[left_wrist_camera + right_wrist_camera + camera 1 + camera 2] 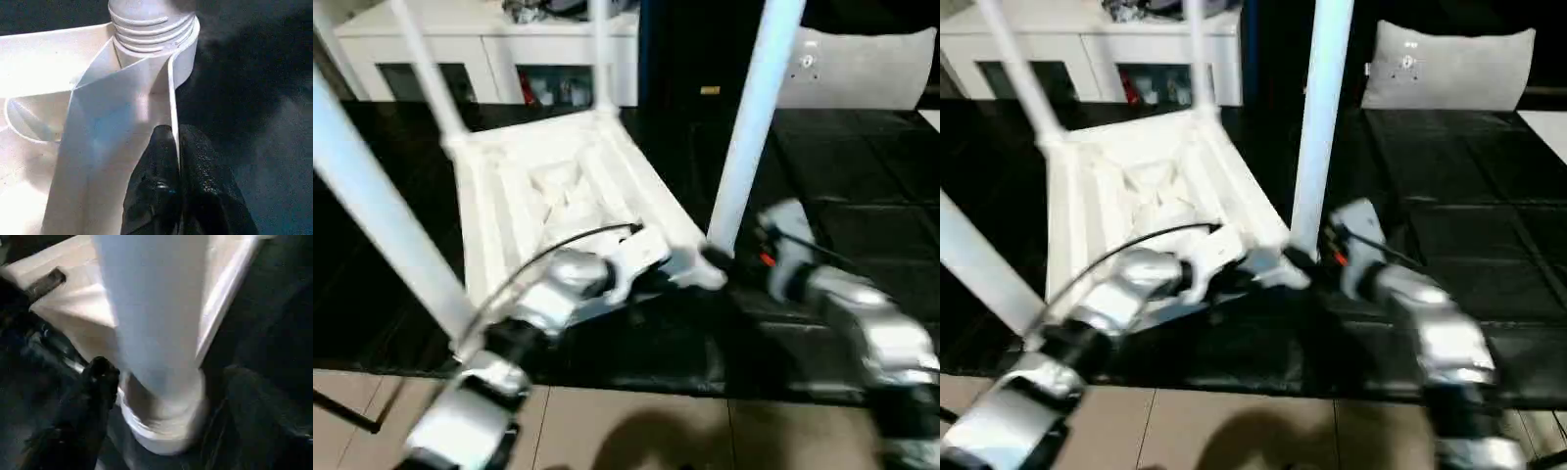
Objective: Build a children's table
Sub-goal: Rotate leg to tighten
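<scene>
Here, upturned children's table (524, 211), leg (751, 117) in corner socket (183, 54), left jaws pinching its rim, right jaws unclear.

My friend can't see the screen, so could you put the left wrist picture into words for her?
The robot's black left hand pinches the thin white rim of the upturned children's table, one finger on each side of the wall. Just beyond, a leg's threaded end sits in the corner socket, with the black-covered work table alongside.

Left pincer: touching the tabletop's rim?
Touching. In the left wrist view the left pincer has its black fingers closed on either side of the thin upright rim of the tabletop.
</scene>
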Tool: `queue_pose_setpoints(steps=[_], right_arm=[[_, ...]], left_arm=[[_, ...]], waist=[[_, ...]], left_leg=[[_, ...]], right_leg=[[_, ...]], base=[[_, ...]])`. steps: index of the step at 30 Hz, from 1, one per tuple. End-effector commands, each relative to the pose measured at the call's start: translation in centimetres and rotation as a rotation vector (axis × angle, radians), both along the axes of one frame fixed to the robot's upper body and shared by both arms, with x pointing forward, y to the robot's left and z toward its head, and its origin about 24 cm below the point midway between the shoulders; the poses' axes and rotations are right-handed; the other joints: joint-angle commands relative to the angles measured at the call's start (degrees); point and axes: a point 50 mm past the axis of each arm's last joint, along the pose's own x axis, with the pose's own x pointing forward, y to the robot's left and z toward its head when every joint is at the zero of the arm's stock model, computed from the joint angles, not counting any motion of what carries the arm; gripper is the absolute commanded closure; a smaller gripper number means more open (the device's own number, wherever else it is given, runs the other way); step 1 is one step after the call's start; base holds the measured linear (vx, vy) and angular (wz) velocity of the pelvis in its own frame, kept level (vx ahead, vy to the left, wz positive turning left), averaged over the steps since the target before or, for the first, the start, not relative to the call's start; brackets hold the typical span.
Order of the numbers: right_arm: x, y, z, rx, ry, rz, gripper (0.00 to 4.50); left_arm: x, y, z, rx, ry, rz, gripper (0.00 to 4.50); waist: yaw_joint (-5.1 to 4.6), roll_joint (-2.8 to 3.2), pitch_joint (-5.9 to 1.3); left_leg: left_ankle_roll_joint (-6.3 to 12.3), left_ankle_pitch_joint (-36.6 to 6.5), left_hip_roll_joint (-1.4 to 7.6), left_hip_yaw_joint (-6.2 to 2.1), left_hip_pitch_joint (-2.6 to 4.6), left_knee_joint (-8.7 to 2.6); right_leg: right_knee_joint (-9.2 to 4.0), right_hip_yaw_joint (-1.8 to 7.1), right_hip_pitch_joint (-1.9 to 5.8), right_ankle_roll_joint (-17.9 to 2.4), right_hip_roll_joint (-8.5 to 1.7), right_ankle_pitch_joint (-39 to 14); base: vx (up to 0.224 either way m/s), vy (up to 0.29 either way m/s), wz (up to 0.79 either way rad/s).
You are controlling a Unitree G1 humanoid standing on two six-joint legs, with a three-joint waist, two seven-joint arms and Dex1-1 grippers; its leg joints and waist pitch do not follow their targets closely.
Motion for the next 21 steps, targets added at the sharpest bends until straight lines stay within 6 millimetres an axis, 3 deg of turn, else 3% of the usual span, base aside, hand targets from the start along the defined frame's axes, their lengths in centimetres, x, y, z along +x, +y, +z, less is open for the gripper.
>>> queue_pose_setpoints(steps=[1,6,7,14,21], right_arm=[[-0.5,-0.3,1.0,-0.02,-0.017,0.147,0.61],[-1.0,-0.4,1.4,-0.017,0.008,0.274,0.61],[-1.1,-0.4,1.4,-0.014,0.014,0.299,0.87],[-1.6,0.6,1.0,0.015,0.104,0.476,1.38],[-1.7,1.3,0.8,0.055,0.112,0.507,2.04]], left_arm=[[-0.8,0.2,0.5,0.021,-0.027,-0.175,4.5],[-1.0,1.2,0.5,0.064,-0.019,-0.266,4.5],[-1.1,1.4,0.5,0.075,-0.017,-0.291,4.5],[-1.5,1.8,0.8,0.093,-0.004,-0.404,4.5],[-1.7,1.8,0.8,0.095,0.002,-0.438,4.5]], waist=[[0.28,-1.27,-3.83],[1.24,-1.16,-3.87],[1.35,-1.18,-3.91],[2.69,-1.51,-4.01],[2.99,-1.54,-4.08]], left_leg=[[7.47,-5.47,3.27,-1.21,-0.31,-3.72],[7.4,-5.11,3.59,-1.14,-0.2,-3.72],[7.53,-4.75,3.62,-1.1,-0.23,-3.68],[7.6,-3.24,3.9,-0.97,-0.14,-3.63],[6.78,-3.04,3.9,-1.05,-0.16,-3.67]], right_leg=[[-4.5,3.4,3.75,-8.84,-4.23,-16.67],[-4.15,3.46,3.63,-9.45,-4.33,-15.88],[-4.05,3.44,3.62,-9.76,-4.33,-15.11],[-3.57,3.59,3.53,-10.74,-4.54,-13.76],[-3.54,3.63,3.59,-10.33,-4.64,-13.8]], base=[[0.0,0.0,0.0],[0.0,0.0,0.0],[0.0,0.0,0.0],[0.0,0.0,0.0],[0.0,0.0,0.0]])
